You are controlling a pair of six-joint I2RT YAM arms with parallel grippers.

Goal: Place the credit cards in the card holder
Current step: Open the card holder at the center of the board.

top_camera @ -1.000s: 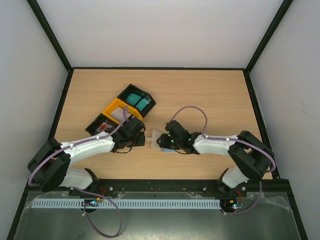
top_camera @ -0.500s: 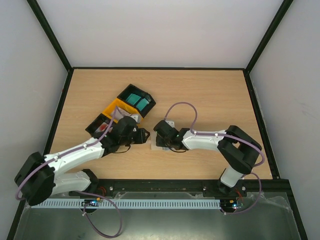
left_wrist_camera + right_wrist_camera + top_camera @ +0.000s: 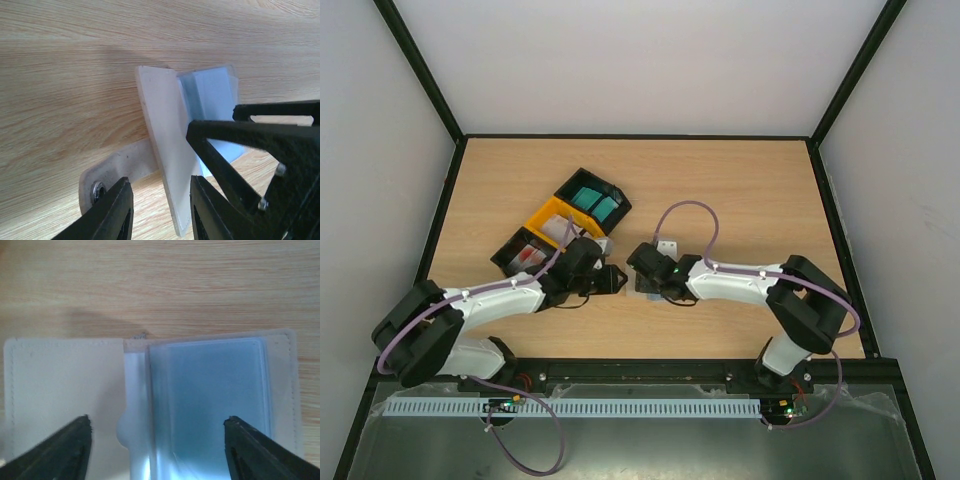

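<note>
Three tray bins, seemingly touching, on a wooden table.

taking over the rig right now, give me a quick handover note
Left gripper: open, straddling the raised cover of the holder near the table's middle.
Right gripper: open, empty, low over the opened holder.
Done: the holder is open, and a bluish card seems to sit in its clear sleeve.
To do: teal cards and red-marked cards lie in the trays beyond the left gripper; they have to go into the holder.
</note>
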